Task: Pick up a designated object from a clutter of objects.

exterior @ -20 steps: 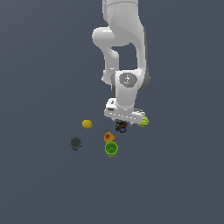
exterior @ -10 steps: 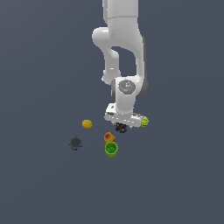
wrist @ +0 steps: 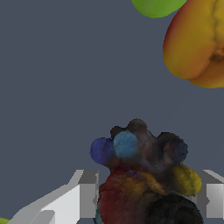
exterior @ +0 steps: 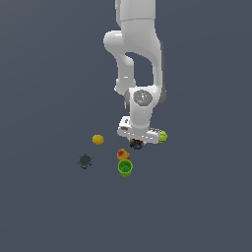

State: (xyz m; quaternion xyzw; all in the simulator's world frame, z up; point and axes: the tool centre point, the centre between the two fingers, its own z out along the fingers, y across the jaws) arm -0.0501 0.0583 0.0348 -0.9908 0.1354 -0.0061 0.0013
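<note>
The designated object, a black lumpy piece with red, blue and orange specks (exterior: 136, 144), lies on the floor directly under the hand. In the wrist view the lump (wrist: 144, 175) fills the gap between my two white fingers (wrist: 83, 197), touching both. My gripper (exterior: 136, 141) is low on the floor and closed on it; it also shows in the wrist view (wrist: 148, 194). The rest of the clutter lies around: an orange-red fruit-like lump (exterior: 122, 154), a green cup (exterior: 125, 168), a yellow ball (exterior: 98, 140), a yellow-green ball (exterior: 163, 136) and a dark grey round piece (exterior: 85, 160).
The orange-red lump (wrist: 199, 43) lies close to the gripper in the wrist view, with a green edge (wrist: 155, 6) beside it. The yellow-green ball sits right against the hand on the exterior view's right. The floor is plain dark grey.
The arm has lowered, bringing the hand down onto the black multicoloured lump. The other items have not moved.
</note>
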